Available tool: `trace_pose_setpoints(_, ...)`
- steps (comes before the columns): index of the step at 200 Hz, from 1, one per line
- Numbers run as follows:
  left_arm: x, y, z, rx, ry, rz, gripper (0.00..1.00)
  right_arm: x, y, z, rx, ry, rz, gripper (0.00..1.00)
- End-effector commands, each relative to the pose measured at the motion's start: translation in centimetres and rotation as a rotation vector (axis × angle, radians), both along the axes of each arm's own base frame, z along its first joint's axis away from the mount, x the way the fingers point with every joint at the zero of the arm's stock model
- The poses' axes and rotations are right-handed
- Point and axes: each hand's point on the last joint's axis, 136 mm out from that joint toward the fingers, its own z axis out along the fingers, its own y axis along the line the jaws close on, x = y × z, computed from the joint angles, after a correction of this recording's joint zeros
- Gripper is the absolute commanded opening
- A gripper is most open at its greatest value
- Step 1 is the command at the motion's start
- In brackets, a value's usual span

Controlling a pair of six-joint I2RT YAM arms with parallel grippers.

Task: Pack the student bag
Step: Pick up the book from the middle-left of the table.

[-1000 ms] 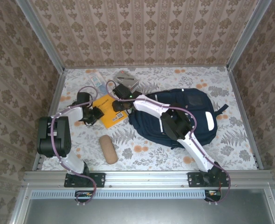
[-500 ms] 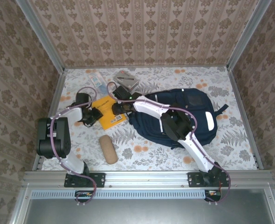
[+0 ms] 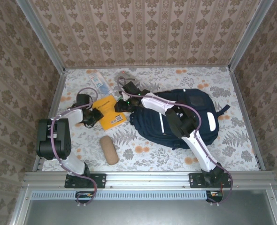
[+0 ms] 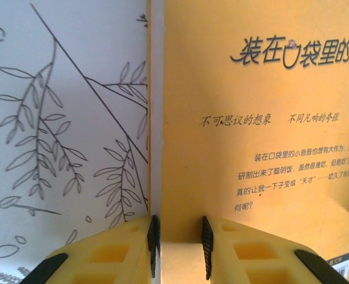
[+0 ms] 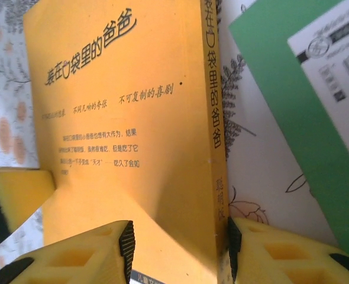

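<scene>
Floral cloth [image 3: 143, 150]; yellow book [image 5: 121, 118] reads "装在口袋里的爸爸".

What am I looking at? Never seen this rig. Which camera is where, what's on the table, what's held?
Two robot arms bolted to a floral table. The wide picture looks down from above and behind them; each close-up comes from a camera on one wrist, its yellow fingers in view. On the table lie the student bag, a yellow book, a tan pouch and a packet. The left gripper clamps the book's page edge. The right gripper straddles its spine; whether it grips, I cannot tell.
</scene>
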Motion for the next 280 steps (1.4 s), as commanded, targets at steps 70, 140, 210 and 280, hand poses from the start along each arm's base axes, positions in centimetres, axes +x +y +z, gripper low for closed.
trace_pose_setpoints(70,-2.5,-1.0,-1.6,-0.03,0.083,-0.015,0.26,-4.5,5.9,9.9,0.507,0.18,0.133,0.41)
trace_pose_setpoints(140,-2.1,-0.9,-0.4,-0.035,0.058,-0.015,0.26,-4.5,4.8,7.2,0.375,0.199,0.11,0.17)
trace_pose_setpoints(210,0.0,-1.3,8.2,-0.177,-0.161,0.014,0.57,-2.1,1.6,14.8,0.443,0.044,0.044,0.0)
trace_pose_setpoints(280,2.4,-4.2,16.3,-0.502,-0.418,0.0,0.73,-2.4,-3.4,22.4,0.586,-0.018,-0.018,0.0)
